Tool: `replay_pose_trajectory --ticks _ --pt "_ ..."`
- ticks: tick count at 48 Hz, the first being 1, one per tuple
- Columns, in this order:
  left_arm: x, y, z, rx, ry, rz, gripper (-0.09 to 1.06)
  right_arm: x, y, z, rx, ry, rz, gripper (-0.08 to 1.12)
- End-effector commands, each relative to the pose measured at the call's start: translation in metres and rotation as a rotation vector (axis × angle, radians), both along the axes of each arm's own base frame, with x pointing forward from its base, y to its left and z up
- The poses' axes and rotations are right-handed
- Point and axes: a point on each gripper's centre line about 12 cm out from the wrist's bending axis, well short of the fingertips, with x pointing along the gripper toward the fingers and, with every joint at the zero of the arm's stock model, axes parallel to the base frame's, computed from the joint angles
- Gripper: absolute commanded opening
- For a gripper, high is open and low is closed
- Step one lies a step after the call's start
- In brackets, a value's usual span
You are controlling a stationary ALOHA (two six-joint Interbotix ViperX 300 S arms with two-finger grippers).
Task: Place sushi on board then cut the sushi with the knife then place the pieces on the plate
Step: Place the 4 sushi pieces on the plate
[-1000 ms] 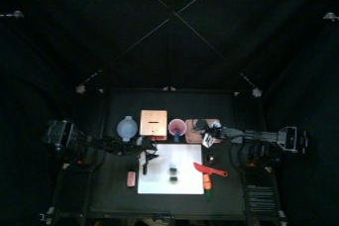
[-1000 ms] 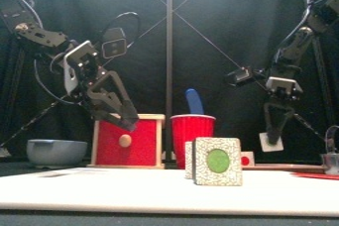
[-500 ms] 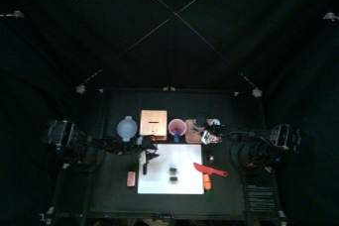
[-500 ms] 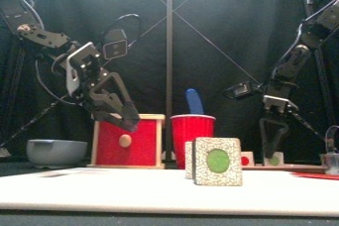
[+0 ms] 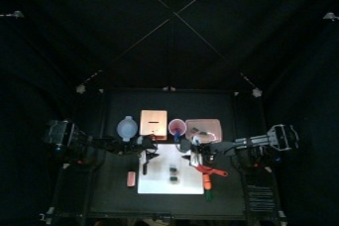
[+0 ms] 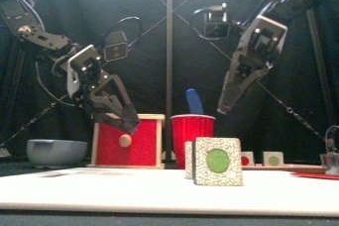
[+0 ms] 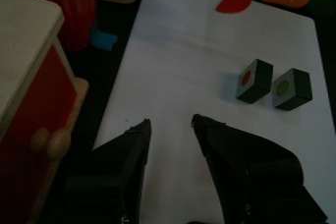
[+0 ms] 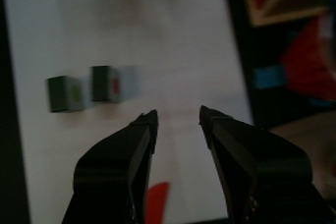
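Two dark green sushi pieces [image 5: 172, 177] stand side by side on the white cutting board [image 5: 177, 173], large in the front view [image 6: 216, 161]. The left wrist view shows them [image 7: 273, 83] ahead of my open left gripper [image 7: 170, 123], which hangs empty over the board's left side [image 6: 119, 117]. My right gripper [image 8: 179, 113] [image 6: 221, 103] is open and empty too, raised above the board in front and to the right of the red cup. Two more pieces [image 6: 261, 158] sit low at the back right, where the pink plate [image 5: 203, 127] lies. The red knife [image 5: 212, 173] lies on the board's right side.
Along the back stand the blue-grey bowl [image 5: 126, 127], the wooden box with red drawer front [image 6: 129, 141] and the red cup [image 6: 193, 136] with a blue knife in it. The box [image 7: 33, 81] is close beside my left gripper.
My right gripper lowered a pale piece to the plate at the back right, let it go, then swung up and left over the board. The left arm stayed still.
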Motion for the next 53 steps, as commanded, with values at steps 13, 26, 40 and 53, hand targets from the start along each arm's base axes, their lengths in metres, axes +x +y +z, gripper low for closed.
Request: replay_pose_trajectory --ticks 13,26,40,53 --pt "0.006 0.001 0.008 0.001 -0.029 0.004 0.79 0.043 0.041 -0.016 0.046 0.012 0.066 0.78" --pt "0.006 -0.001 0.007 0.001 -0.026 -0.002 0.79 0.052 0.050 -0.027 0.054 0.032 0.074 0.78" --pt "0.005 -0.001 0.006 -0.001 -0.023 -0.001 0.79 0.060 0.054 -0.049 0.043 0.080 0.085 0.77" --pt "0.004 -0.001 0.005 0.000 -0.020 -0.002 0.79 0.059 0.051 -0.049 0.043 0.086 0.075 0.67"
